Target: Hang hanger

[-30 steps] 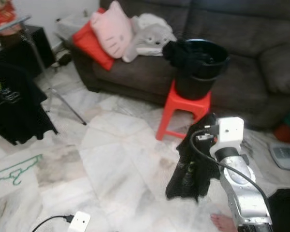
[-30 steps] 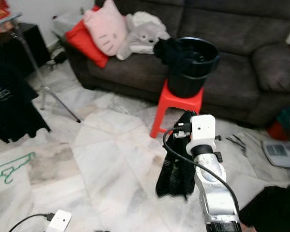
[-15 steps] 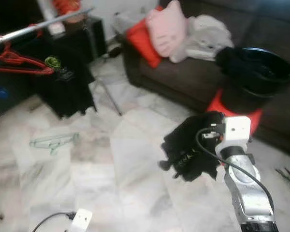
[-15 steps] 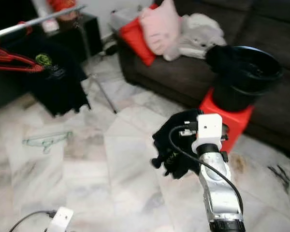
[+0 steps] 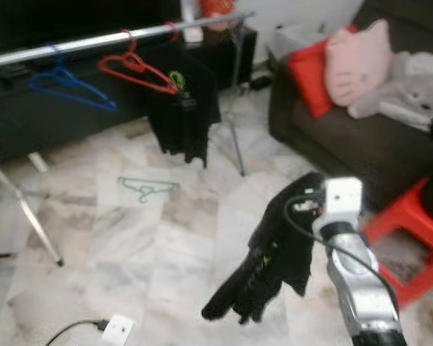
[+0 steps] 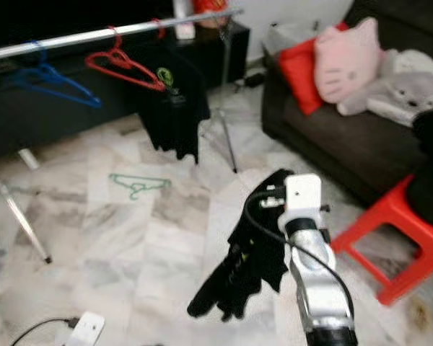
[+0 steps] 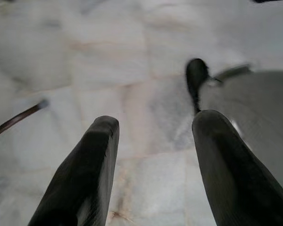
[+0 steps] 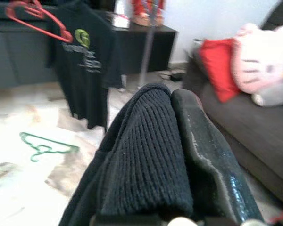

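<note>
A pink cushion point(image 5: 355, 61) and red cushion point(image 5: 308, 72) rest on the dark sofa point(image 5: 339, 144).

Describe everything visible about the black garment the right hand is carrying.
The black knitted garment looks soft and ribbed, with a small yellow-green mark on it. It hangs bunched and limp from the right hand, one end trailing down above the pale marble floor without touching it. In the right wrist view its fabric is pinched beside a glossy black finger.
</note>
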Controlling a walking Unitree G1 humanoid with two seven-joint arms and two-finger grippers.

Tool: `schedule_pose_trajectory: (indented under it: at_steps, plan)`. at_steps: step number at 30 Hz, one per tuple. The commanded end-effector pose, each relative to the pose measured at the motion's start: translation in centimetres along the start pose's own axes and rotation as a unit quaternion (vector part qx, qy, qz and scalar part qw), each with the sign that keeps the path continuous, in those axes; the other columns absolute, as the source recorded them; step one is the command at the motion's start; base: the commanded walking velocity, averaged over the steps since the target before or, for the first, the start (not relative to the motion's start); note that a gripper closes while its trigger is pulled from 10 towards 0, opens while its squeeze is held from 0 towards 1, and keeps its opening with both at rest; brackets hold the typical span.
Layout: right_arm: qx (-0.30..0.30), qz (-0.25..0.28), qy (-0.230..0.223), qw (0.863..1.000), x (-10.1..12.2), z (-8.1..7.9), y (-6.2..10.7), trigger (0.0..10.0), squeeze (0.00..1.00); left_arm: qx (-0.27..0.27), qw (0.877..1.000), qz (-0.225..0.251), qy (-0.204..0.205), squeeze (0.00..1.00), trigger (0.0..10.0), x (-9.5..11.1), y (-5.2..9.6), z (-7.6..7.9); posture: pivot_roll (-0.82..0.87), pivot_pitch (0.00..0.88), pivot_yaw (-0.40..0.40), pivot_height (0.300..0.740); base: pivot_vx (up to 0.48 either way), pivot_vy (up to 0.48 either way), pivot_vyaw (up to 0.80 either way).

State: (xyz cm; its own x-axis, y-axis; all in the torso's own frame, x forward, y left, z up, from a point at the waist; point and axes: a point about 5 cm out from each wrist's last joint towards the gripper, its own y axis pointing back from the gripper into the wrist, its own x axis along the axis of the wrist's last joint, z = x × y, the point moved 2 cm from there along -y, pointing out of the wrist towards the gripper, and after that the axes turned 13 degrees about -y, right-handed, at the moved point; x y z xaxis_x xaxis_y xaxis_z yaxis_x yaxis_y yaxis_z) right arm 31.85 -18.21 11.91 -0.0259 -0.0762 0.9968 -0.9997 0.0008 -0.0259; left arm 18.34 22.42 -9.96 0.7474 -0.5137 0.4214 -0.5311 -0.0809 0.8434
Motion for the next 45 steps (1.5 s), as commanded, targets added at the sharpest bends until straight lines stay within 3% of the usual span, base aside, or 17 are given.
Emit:
schedule_pose_trajectory:
  at_steps: [1, 19, 22, 25, 30, 32, 34, 35, 37, 38, 42, 45]
  plan:
    - [-0.016, 0.000, 0.001, 1.000, -0.2, 1.1, 0.2, 10.0, 0.00, -0.012, 1.000, -0.008, 0.003, 0.00, 10.0, -0.5, 0.1, 1.0, -0.12, 0.068, -0.048, 0.740, 0.000, 0.000, 0.80]
    - [-0.043, -0.052, -0.008, 0.998, -4.0, 2.8, 1.0, 10.0, 0.00, -0.011, 1.000, -0.010, 0.004, 0.00, 10.0, -0.6, 0.1, 1.0, -0.12, 0.057, -0.050, 0.740, 0.000, 0.000, 0.80]
    - [-0.044, -0.067, -0.013, 0.997, -4.9, 2.9, 1.1, 10.0, 0.00, -0.011, 1.000, -0.010, 0.004, 0.00, 10.0, -0.6, 0.1, 1.0, -0.12, 0.057, -0.050, 0.740, 0.000, 0.000, 0.80]
    - [-0.060, -0.114, -0.046, 0.991, -7.4, 3.5, 1.8, 10.0, 0.00, -0.011, 1.000, -0.010, 0.005, 0.00, 10.0, -0.6, 0.1, 1.1, -0.12, 0.054, -0.051, 0.740, 0.000, 0.000, 0.27]
    - [-0.118, -0.220, -0.141, 0.958, -12.9, 5.0, 4.4, 10.0, 0.00, -0.010, 1.000, -0.009, 0.007, 0.00, 10.0, -0.5, 0.0, 1.1, -0.12, 0.055, -0.051, 0.740, 0.000, 0.000, 0.00]
    - [-0.122, -0.243, -0.141, 0.952, -13.9, 5.1, 5.1, 10.0, 0.00, -0.010, 1.000, -0.009, 0.007, 0.00, 10.0, -0.5, 0.0, 1.1, -0.12, 0.055, -0.051, 0.740, 0.000, 0.000, 0.00]
    - [-0.133, -0.309, -0.142, 0.931, -16.6, 5.3, 7.6, 10.0, 0.00, -0.010, 1.000, -0.009, 0.009, 0.00, 10.0, -0.4, 0.0, 1.1, -0.12, 0.056, -0.049, 0.740, 0.000, 0.000, 0.00]
    - [-0.133, -0.309, -0.142, 0.931, -16.6, 5.3, 7.6, 10.0, 0.00, -0.010, 1.000, -0.009, 0.009, 0.00, 10.0, -0.4, 0.0, 1.1, -0.12, 0.056, -0.049, 0.740, 0.000, 0.000, 0.00]
    - [-0.147, -0.343, -0.146, 0.916, -18.0, 5.4, 9.2, 10.0, 0.00, -0.009, 1.000, -0.009, 0.010, 0.00, 10.0, -0.4, 0.0, 1.0, -0.12, 0.056, -0.047, 0.740, 0.000, 0.000, 0.00]
    - [-0.147, -0.343, -0.146, 0.916, -18.0, 5.4, 9.2, 10.0, 0.00, -0.009, 1.000, -0.009, 0.010, 0.00, 10.0, -0.4, 0.0, 1.0, -0.12, 0.056, -0.047, 0.740, 0.000, 0.000, 0.00]
    - [-0.165, -0.386, -0.147, 0.896, -19.6, 5.5, 11.4, 10.0, 0.00, -0.008, 1.000, -0.009, 0.010, 0.00, 10.0, -0.4, 0.0, 1.0, -0.11, 0.057, -0.044, 0.740, 0.000, 0.000, 0.00]
    - [-0.163, -0.401, -0.135, 0.891, -20.1, 5.5, 12.1, 10.0, 0.00, -0.008, 1.000, -0.009, 0.010, 0.00, 10.0, -0.4, 0.0, 1.0, -0.11, 0.057, -0.044, 0.740, 0.000, 0.000, 0.00]
